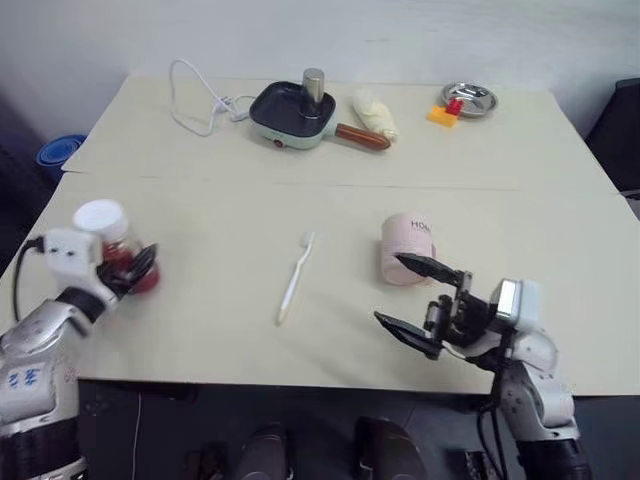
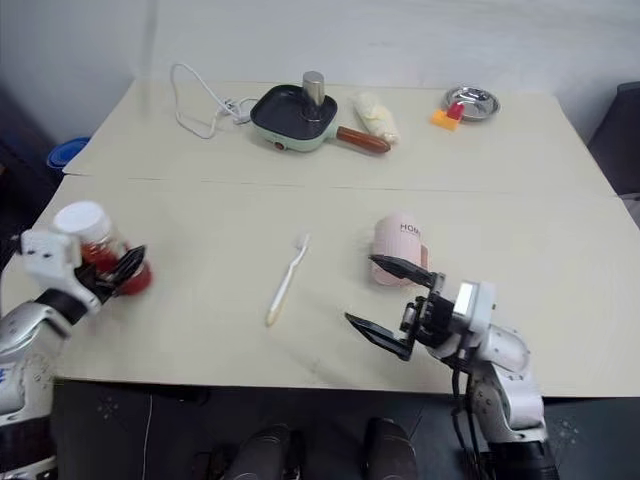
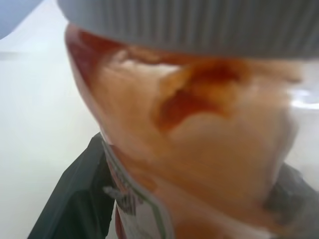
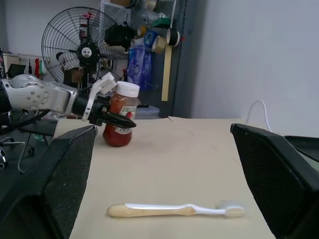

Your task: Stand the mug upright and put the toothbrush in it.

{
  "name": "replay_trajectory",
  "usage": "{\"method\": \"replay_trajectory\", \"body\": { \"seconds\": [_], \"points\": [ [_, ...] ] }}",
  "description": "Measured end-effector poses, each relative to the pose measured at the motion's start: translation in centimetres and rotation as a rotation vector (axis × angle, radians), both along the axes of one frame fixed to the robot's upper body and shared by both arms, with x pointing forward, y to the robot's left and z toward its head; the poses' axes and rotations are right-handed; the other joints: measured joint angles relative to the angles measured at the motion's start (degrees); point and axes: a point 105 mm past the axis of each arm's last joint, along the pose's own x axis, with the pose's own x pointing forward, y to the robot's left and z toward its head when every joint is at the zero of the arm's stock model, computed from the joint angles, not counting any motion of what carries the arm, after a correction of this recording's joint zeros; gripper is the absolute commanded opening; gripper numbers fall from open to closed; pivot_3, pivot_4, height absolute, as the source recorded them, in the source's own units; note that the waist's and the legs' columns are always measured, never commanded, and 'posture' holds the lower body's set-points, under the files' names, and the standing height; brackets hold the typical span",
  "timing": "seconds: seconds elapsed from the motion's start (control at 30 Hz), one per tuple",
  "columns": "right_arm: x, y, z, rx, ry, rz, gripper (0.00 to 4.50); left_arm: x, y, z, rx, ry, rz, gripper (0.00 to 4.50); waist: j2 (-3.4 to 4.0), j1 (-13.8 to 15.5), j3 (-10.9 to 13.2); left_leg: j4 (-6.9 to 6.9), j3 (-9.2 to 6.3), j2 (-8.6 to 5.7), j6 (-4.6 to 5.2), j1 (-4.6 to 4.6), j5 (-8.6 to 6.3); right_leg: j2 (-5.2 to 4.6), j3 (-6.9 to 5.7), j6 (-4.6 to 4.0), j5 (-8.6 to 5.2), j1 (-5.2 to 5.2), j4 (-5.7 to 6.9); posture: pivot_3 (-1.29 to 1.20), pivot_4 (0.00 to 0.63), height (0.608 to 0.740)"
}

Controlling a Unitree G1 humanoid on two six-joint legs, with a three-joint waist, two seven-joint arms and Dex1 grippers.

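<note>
Near edge: right gripper (image 1: 418, 294), jaws spread wide and holding nothing, pointing left just in front of the mug (image 1: 407, 249). At the left edge, left gripper (image 1: 137, 268) closed around a white-capped bottle (image 1: 112, 238) of red contents, standing on the table (image 1: 560, 240).

Mid-table: mug lying on its side, lettering up, not yet upright; toothbrush (image 1: 295, 277) flat on the table, well apart to the mug's left, bristled head toward the far side.

Far side: small electric pan (image 1: 295, 115) with cord, a pale wrapped item (image 1: 375, 114) beside it, a metal dish (image 1: 469, 98) at the far right.

Likely hazards — a cylindrical mug on its side could roll away if nudged by one finger before both close; a grasp across the smooth body may slip during tipping; a slim toothbrush lying flat offers little to pinch and could skid.
</note>
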Motion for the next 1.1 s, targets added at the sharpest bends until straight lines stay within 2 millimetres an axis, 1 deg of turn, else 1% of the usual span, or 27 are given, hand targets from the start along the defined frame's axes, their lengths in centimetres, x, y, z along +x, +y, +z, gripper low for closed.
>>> {"method": "replay_trajectory", "body": {
  "seconds": [0.03, 0.1, 0.13, 0.23, 0.27, 0.33, 0.37, 0.4, 0.47, 0.53, 0.57, 0.6, 0.63, 0.67, 0.7, 0.73, 0.8, 0.83, 0.9, 0.93, 1.0, 1.07, 1.1],
  "points": [
    [0.0, 0.0, -0.3, -0.007, 0.006, 0.001, 4.50, -0.4, 0.7, 0.0, -0.013, -0.002, 0.021, 3.83, 0.00, 0.1, 0.0, -0.01, 0.00, -0.03, 0.00, 0.00, 0.00, -0.06, -0.03, 0.00, 0.00, 0.00, -0.01, 0.00, 0.150, 0.740],
    [0.1, -0.1, -0.7, -0.014, 0.019, -0.002, 4.50, -0.6, 1.1, 0.1, -0.021, -0.011, 0.035, 4.41, 0.00, 0.1, 0.0, -0.01, 0.01, -0.04, 0.00, 0.01, -0.01, -0.11, -0.08, 0.00, 0.00, 0.01, 0.01, 0.00, 0.150, 0.740],
    [0.2, -0.2, -1.0, -0.018, 0.024, -0.003, 4.50, -0.8, 1.2, 0.2, -0.018, -0.010, 0.034, 4.48, 0.00, 0.0, 0.0, -0.01, 0.05, -0.04, 0.00, 0.02, 0.00, -0.12, -0.08, 0.01, 0.00, 0.01, 0.00, 0.00, 0.150, 0.740],
    [0.5, -1.1, -1.3, -0.041, 0.026, -0.024, 4.50, -1.6, 1.6, 0.1, -0.011, 0.009, 0.034, 4.48, 0.00, -0.4, 0.0, -0.02, 0.09, -0.02, 0.00, 0.06, 0.00, -0.12, -0.06, 0.01, 0.00, 0.01, 0.03, 0.00, 0.150, 0.740],
    [0.6, -1.7, -1.5, -0.064, 0.028, -0.034, 4.50, -2.6, 2.2, 0.0, -0.008, 0.031, 0.039, 4.48, -0.01, -0.7, 0.0, -0.04, 0.09, 0.00, -0.02, 0.07, -0.01, -0.13, -0.06, 0.01, 0.00, 0.00, 0.03, 0.00, 0.150, 0.740],
    [0.7, -2.9, -1.6, -0.088, 0.031, -0.065, 4.50, -3.8, 2.8, 0.0, -0.010, 0.048, 0.044, 4.48, 0.00, -1.2, 0.0, -0.11, 0.10, -0.01, -0.02, 0.08, -0.02, -0.16, -0.06, 0.01, 0.00, -0.01, 0.01, 0.00, 0.150, 0.740],
    [0.7, -3.6, -1.7, -0.105, 0.033, -0.070, 4.50, -4.9, 3.0, -0.1, -0.006, 0.066, 0.026, 4.48, 0.00, -1.5, 0.0, -0.12, 0.15, 0.05, -0.05, 0.09, -0.04, -0.15, -0.04, 0.00, 0.00, -0.03, -0.02, 0.00, 0.150, 0.740],
    [0.6, -4.1, -1.8, -0.119, 0.034, -0.080, 4.50, -5.5, 2.9, -0.1, 0.004, 0.078, 0.010, 4.48, 0.00, -1.6, 0.0, -0.13, 0.18, 0.08, -0.06, 0.10, -0.06, -0.16, -0.02, -0.01, -0.01, -0.03, -0.05, 0.00, 0.150, 0.740],
    [0.3, -5.6, -2.5, -0.165, 0.048, -0.095, 4.50, -7.9, 3.3, -0.9, 0.004, 0.122, -0.024, 4.48, 0.00, -1.7, 0.0, -0.16, 0.23, 0.11, -0.06, 0.12, -0.07, -0.15, -0.03, -0.04, -0.02, -0.04, -0.06, 0.00, 0.150, 0.740],
    [0.0, -6.8, -3.3, -0.196, 0.072, -0.112, 4.50, -9.8, 3.5, -1.8, 0.000, 0.171, -0.056, 4.48, 0.00, -1.6, 0.0, -0.15, 0.24, 0.12, -0.05, 0.12, -0.08, -0.14, -0.03, -0.06, -0.04, -0.04, -0.09, 0.00, 0.150, 0.740],
    [-0.1, -7.5, -3.6, -0.205, 0.086, -0.132, 4.50, -10.8, 3.0, -2.3, 0.013, 0.201, -0.102, 4.48, -0.01, -1.6, 0.0, -0.14, 0.27, 0.11, -0.03, 0.13, -0.09, -0.15, -0.02, -0.06, -0.04, -0.04, -0.09, 0.00, 0.150, 0.740],
    [-0.2, -8.6, -4.1, -0.219, 0.110, -0.168, 4.50, -11.9, 2.1, -2.9, 0.029, 0.236, -0.170, 4.48, 0.00, -1.5, 0.0, -0.13, 0.34, 0.07, 0.03, 0.16, -0.15, -0.23, 0.05, -0.07, -0.04, -0.08, -0.30, 0.00, 0.150, 0.740],
    [-0.2, -9.2, -4.3, -0.220, 0.120, -0.188, 4.50, -12.3, 1.6, -3.1, 0.037, 0.247, -0.205, 4.48, 0.00, -1.4, 0.0, -0.13, 0.34, 0.06, 0.05, 0.16, -0.19, -0.32, 0.05, -0.07, -0.04, -0.08, -0.30, 0.00, 0.150, 0.740],
    [-0.3, -10.0, -4.6, -0.227, 0.140, -0.212, 4.50, -12.7, 0.6, -3.3, 0.059, 0.264, -0.270, 4.48, 0.00, -1.1, 0.0, -0.11, 0.31, 0.06, 0.06, 0.15, -0.25, -0.41, 0.05, -0.08, -0.04, -0.10, -0.30, 0.00, 0.150, 0.740],
    [-0.4, -10.8, -4.8, -0.236, 0.165, -0.236, 4.50, -12.8, -0.9, -3.4, 0.079, 0.272, -0.356, 4.48, 0.04, -0.7, 0.0, -0.10, 0.28, -0.02, -0.11, 0.14, -0.37, -0.50, 0.08, -0.07, -0.04, -0.10, -0.29, 0.00, 0.150, 0.740],
    [-0.4, -11.5, -4.9, -0.240, 0.183, -0.261, 4.50, -12.4, -2.4, -3.4, 0.094, 0.264, -0.429, 4.48, 0.07, -0.4, 0.0, -0.10, 0.28, -0.02, -0.16, 0.15, -0.41, -0.54, 0.17, -0.07, -0.04, -0.10, -0.30, 0.00, 0.150, 0.740],
    [-0.7, -13.2, -5.4, -0.237, 0.220, -0.323, 4.50, -10.6, -6.1, -2.7, 0.116, 0.177, -0.574, 4.48, 0.18, 0.5, -0.1, -0.10, 0.15, -0.06, -0.18, 0.15, -0.39, -0.57, 0.44, -0.07, -0.03, -0.01, -0.29, 0.00, 0.150, 0.740],
    [-0.7, -13.9, -5.7, -0.234, 0.237, -0.351, 4.50, -9.5, -8.1, -2.1, 0.122, 0.111, -0.647, 4.48, 0.18, 0.7, -0.1, -0.09, 0.13, -0.06, -0.20, 0.15, -0.36, -0.56, 0.45, -0.06, -0.02, 0.01, -0.28, 0.00, 0.150, 0.740],
    [-1.2, -15.1, -6.3, -0.250, 0.259, -0.392, 4.50, -7.5, -10.8, -0.4, 0.147, -0.010, -0.748, 4.48, 0.17, 0.5, -0.1, -0.09, 0.18, -0.02, 0.00, 0.17, -0.19, -0.45, 0.49, -0.06, -0.02, 0.01, -0.22, 0.00, 0.150, 0.740],
    [-1.6, -15.9, -6.7, -0.263, 0.274, -0.422, 4.50, -6.7, -11.6, 0.4, 0.156, -0.045, -0.785, 4.48, 0.22, 0.3, -0.1, -0.10, 0.22, -0.03, -0.01, 0.18, -0.18, -0.33, 0.45, -0.07, -0.02, 0.01, -0.19, 0.00, 0.150, 0.740],
    [-1.9, -17.6, -6.9, -0.263, 0.293, -0.499, 4.50, -5.8, -12.9, 1.4, 0.149, -0.066, -0.859, 4.48, 0.30, -0.2, -0.2, -0.12, 0.47, 0.03, 0.00, 0.26, -0.10, -0.04, 0.20, -0.06, -0.02, -0.02, 0.04, 0.00, 0.150, 0.740],
    [-2.0, -18.2, -6.8, -0.252, 0.305, -0.539, 4.50, -5.4, -13.6, 2.0, 0.130, -0.072, -0.909, 4.48, 0.32, -1.3, -0.2, -0.13, 0.55, 0.07, 0.00, 0.29, -0.10, 0.02, 0.24, -0.05, -0.01, -0.02, 0.02, 0.00, 0.150, 0.740],
    [-1.6, -18.2, -6.6, -0.237, 0.320, -0.561, 4.50, -5.3, -13.9, 2.1, 0.113, -0.067, -0.932, 4.48, 0.32, -1.8, -0.2, -0.13, 0.61, 0.12, 0.00, 0.34, -0.10, 0.05, 0.30, -0.04, -0.01, -0.01, 0.03, 0.00, 0.150, 0.740]
  ]
}}
